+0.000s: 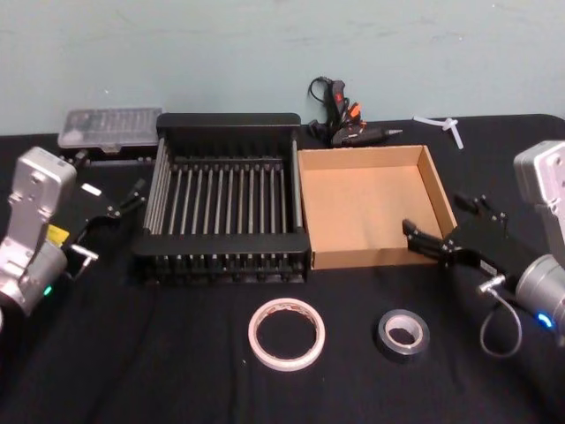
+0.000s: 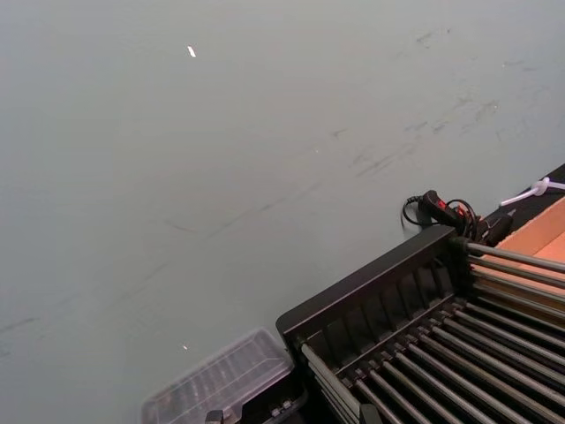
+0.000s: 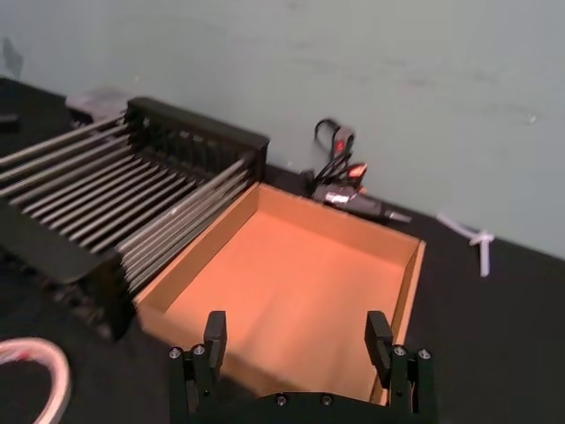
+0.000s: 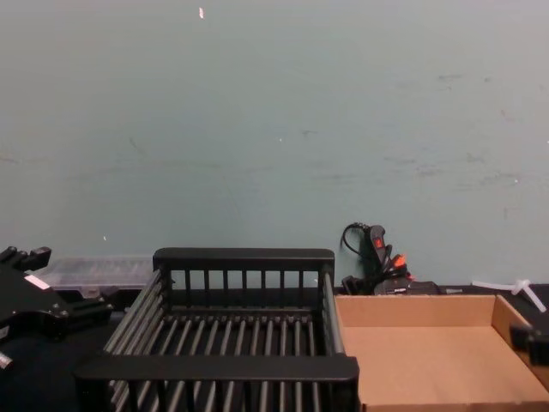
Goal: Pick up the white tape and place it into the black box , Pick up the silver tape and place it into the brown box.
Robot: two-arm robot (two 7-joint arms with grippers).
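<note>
The white tape [image 1: 286,334] lies flat on the black cloth near the front, ahead of the black box [image 1: 228,121], which is a slatted crate with nothing in it. To its right lies the smaller silver tape [image 1: 403,334], in front of the brown box [image 1: 362,157], a shallow cardboard box that is also bare inside [image 3: 291,283]. My left gripper [image 1: 109,172] hovers left of the crate, open and holding nothing. My right gripper [image 3: 297,334] hangs open at the cardboard box's right front corner [image 1: 446,216], well above and behind the silver tape.
A glue gun [image 1: 344,119] with its cord lies behind the two boxes by the wall. A clear plastic case [image 1: 110,126] sits at the back left and a white plastic piece [image 1: 446,126] at the back right. Open black cloth surrounds both tapes.
</note>
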